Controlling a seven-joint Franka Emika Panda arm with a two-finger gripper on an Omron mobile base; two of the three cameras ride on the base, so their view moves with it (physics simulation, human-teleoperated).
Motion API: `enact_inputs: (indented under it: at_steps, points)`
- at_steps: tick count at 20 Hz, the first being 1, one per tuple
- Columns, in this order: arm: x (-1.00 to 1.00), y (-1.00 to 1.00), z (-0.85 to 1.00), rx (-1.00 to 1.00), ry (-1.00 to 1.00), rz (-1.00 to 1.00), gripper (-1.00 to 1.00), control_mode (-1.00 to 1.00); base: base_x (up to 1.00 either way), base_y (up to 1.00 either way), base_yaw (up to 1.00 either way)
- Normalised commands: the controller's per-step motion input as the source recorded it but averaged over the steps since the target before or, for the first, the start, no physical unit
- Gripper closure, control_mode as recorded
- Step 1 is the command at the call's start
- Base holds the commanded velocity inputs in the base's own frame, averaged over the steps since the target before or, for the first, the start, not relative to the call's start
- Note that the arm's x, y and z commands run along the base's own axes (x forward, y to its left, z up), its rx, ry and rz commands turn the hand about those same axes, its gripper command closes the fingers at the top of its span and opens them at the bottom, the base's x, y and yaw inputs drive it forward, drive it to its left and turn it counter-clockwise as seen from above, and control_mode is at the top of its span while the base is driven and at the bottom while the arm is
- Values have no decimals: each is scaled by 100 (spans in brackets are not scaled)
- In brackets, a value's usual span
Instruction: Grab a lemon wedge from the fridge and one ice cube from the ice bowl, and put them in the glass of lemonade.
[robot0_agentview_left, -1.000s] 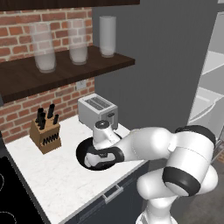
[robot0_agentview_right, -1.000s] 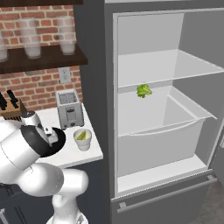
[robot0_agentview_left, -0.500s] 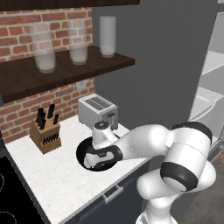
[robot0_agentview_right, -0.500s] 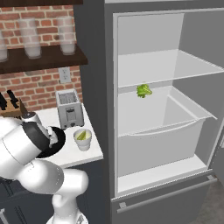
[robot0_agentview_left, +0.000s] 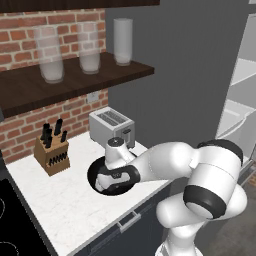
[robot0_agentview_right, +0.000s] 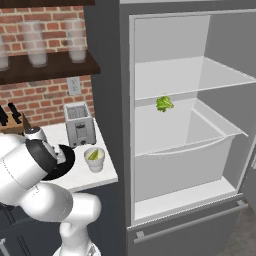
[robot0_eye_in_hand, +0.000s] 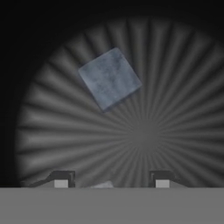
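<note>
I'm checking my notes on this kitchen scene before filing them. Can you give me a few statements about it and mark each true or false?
1. The fridge door is open. True.
2. The glass of lemonade stands on a fridge shelf. False: it stands on the counter, in front of the toaster.
3. The claw is down in the ice bowl. True.
4. In the hand view an ice cube lies on the bowl's ribbed floor. True.
5. The lemon wedge is already in the lemonade. False: it sits on the fridge shelf.
6. The knife block stands on the wooden shelf. False: it stands on the counter.
</note>
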Motion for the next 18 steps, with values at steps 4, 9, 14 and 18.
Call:
enact_inputs:
  at_steps: [4,9,14,18]
  points:
    - [0,0,0,0,0,0,100,-100,0,0,0]
    - [0,0,0,0,0,0,100,-100,0,0,0]
    - [0,-3,3,0,0,1,100,-100,0,0,0]
    - [0,0,48,5,-7,3,100,-100,0,0,0]
